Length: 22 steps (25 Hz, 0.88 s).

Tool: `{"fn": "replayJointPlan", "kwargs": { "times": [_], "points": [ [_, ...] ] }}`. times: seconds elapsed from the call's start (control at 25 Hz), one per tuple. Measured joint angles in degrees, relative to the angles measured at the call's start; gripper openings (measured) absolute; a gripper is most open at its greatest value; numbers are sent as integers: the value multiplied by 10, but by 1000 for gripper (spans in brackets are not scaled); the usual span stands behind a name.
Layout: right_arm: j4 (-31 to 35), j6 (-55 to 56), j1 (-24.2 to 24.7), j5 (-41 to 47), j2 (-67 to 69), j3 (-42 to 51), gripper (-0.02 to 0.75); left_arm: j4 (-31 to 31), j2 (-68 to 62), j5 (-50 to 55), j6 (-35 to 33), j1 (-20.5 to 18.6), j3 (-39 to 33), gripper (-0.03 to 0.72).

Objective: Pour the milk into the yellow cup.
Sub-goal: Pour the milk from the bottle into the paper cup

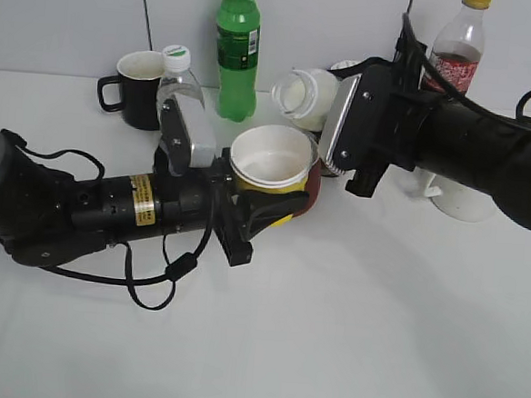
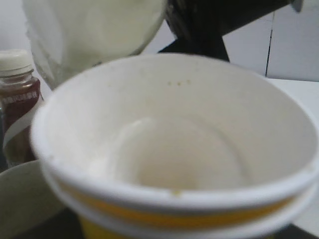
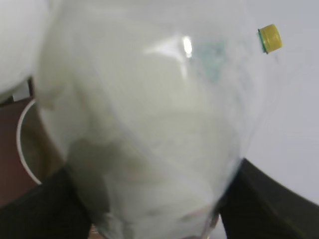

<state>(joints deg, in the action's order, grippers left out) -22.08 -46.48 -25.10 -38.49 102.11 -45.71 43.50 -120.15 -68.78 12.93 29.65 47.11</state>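
Over the middle of the tabletop point(image 1: 346, 350), seen from outside, the left gripper point(image 1: 262, 219) holds the yellow cup point(image 1: 269, 167) up off the surface, jaws clamped on its lower wall. Right beside it, up and to the right, the right gripper point(image 1: 329, 131) carries the milk bottle point(image 1: 305, 94), tipped well over with its open mouth pointing left, just above and behind the cup's rim. No stream shows between them from this angle. A black mug point(image 1: 137, 85), a green bottle point(image 1: 237, 47) and a clear bottle with a white cap point(image 1: 178, 84) stand behind.

Now the left wrist view: the cup point(image 2: 169, 149) fills the picture, and there's no milk lying in its bare white bottom, so pouring looks not to have begun yet. The milk bottle point(image 2: 94, 35) hangs above its far rim, and a brown bottle with a white cap point(image 2: 17, 94) sits at the left. The jaws are hidden under the cup here.

Right wrist view: the milk bottle point(image 3: 149, 129) is pressed up close, blurred, with plenty of white liquid inside. The jaws clamp it at the bottom edge. A yellow cap point(image 3: 269, 38) shows far behind.

My call: just before the pour, none of the milk yet across.
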Motion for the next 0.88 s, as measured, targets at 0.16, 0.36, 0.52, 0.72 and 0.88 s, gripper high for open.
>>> {"fn": "replayJointPlan", "kwargs": {
  "times": [0.16, 0.36, 0.52, 0.72, 0.88],
  "points": [
    [1, -23, 0, -10, 0, 0, 487, 0, 0, 0, 0, 0, -7, 342],
    [2, -64, 0, -12, 0, 0, 487, 0, 0, 6, 0, 0, -9, 342],
    [5, -95, 0, -13, 0, 0, 487, -1, 0, 8, 0, 0, -9, 342],
    [9, -117, 0, -23, 0, 0, 487, -1, 0, 15, 1, 0, -9, 341],
    [9, -137, 0, -25, 0, 0, 487, -1, 0, 25, 1, 0, -9, 341]
  ]
}}
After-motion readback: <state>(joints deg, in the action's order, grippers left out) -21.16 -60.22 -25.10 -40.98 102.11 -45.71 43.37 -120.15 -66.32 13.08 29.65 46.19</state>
